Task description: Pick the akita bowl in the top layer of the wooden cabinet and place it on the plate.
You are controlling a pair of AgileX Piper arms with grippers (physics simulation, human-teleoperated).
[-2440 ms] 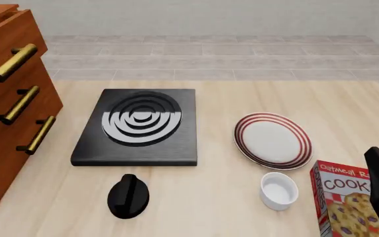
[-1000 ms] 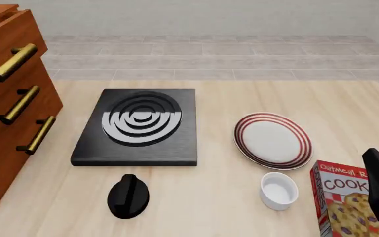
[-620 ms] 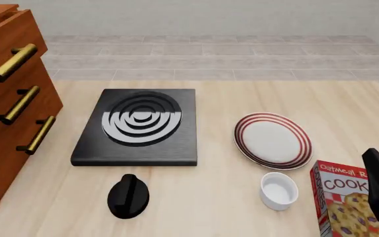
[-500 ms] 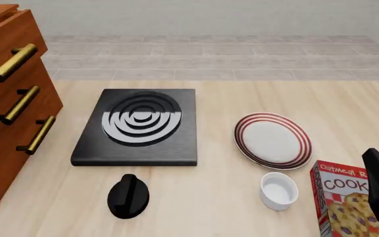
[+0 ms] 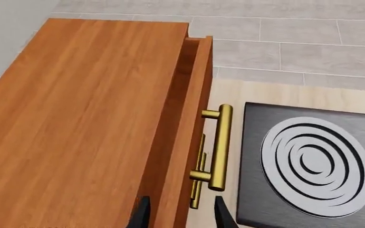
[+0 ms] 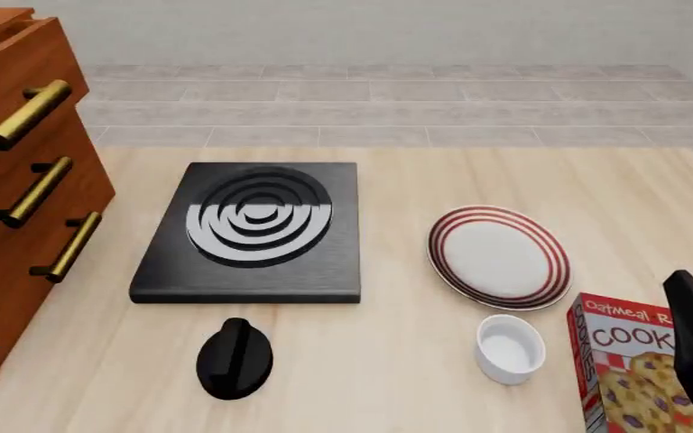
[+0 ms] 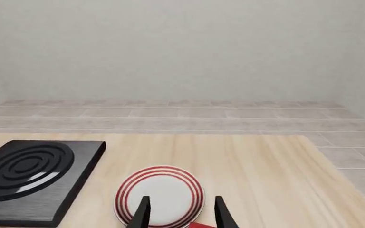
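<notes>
Top drawer cracked open, bowl not yet visible

The left end effector (image 5: 177, 213), fingers parted and empty, has come in above the wooden cabinet (image 6: 10, 216); its top layer (image 5: 192, 118) stands slightly ajar. The akita bowl stays hidden inside. The right end effector (image 7: 179, 213), also parted and empty, waits over the cookie box.

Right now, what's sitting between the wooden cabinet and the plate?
In the front view, the black stove burner lies between the wooden cabinet and the plate; apart from the round black knob in front of it, the rest is bare tabletop.
</notes>
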